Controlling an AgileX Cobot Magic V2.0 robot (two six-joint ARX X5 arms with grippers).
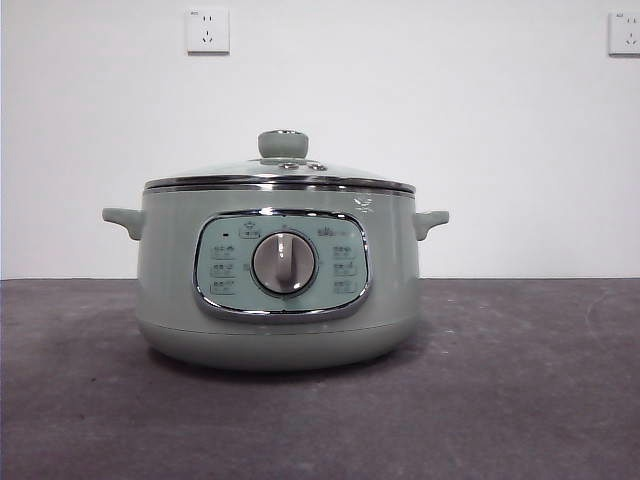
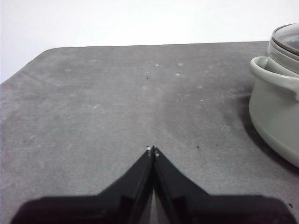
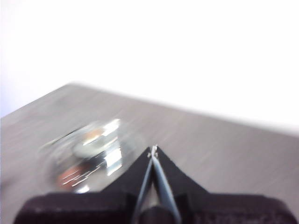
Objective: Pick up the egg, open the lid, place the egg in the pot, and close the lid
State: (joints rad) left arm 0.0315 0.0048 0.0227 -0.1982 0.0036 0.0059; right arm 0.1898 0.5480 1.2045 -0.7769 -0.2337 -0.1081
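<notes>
The pale green pot (image 1: 170,290) stands mid-table with the glass lid (image 1: 230,172) seated flat on its rim, green knob (image 1: 283,143) on top. No arm shows in the front view. My left gripper (image 2: 153,150) is shut and empty over bare table, well away from the pot (image 2: 275,116) and its lid (image 2: 289,39). My right gripper (image 3: 153,151) is shut and empty above and beside the lid (image 3: 93,154), which is motion-blurred. A reddish-brown patch (image 3: 70,176) shows through the glass. I cannot tell whether it is the egg. The egg shows nowhere else.
The dark grey table (image 1: 520,400) stretches to both sides of the pot, and its far edge and rounded corner (image 2: 51,50) show in the left wrist view. A white wall with two sockets (image 1: 207,30) stands behind.
</notes>
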